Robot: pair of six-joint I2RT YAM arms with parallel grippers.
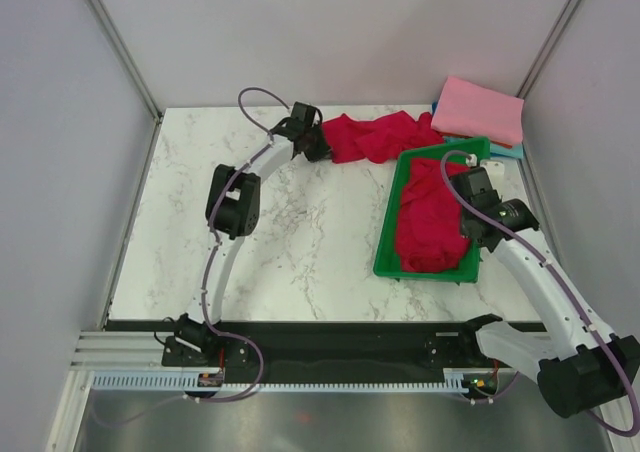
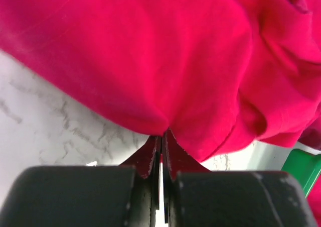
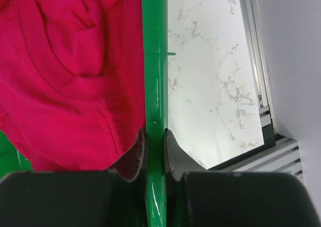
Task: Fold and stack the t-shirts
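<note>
A crumpled crimson-red t-shirt [image 1: 375, 137] lies on the marble table at the back, one end behind the green tray [image 1: 424, 268]. My left gripper [image 1: 318, 144] is shut on that shirt's left edge; the left wrist view shows the red cloth [image 2: 150, 61] pinched between the closed fingers. More red t-shirt cloth [image 1: 432, 217] fills the tray. My right gripper [image 1: 478, 194] is shut on the tray's right rim [image 3: 154, 86], with red cloth [image 3: 70, 86] just inside it. A folded pink t-shirt [image 1: 480, 110] lies on folded teal and blue ones at the back right corner.
The marble table [image 1: 280, 242] is bounded by grey walls on the left, back and right. The tray stands at the right of the table, close to the folded stack. A black and metal rail [image 1: 330, 357] runs along the near edge.
</note>
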